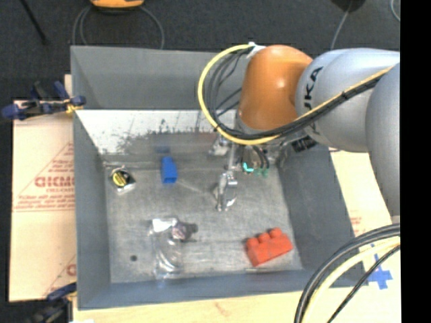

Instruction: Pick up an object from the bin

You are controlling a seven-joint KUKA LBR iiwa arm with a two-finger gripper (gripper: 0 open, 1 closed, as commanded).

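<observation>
My gripper (225, 192) hangs low over the bin floor, right of the middle, under the orange wrist cover. A small blue block (168, 170) lies to its left, well apart from it. A red toy brick (268, 247) rests near the front right corner, below and right of the gripper. A crumpled clear plastic piece with a dark cap (168, 237) lies to the front left. I see nothing held in the gripper.
A small yellow and black tape measure (122, 178) sits by the left wall. A bit of green shows just under the wrist at the gripper's right. The arm and its looped cables cover the bin's back right part.
</observation>
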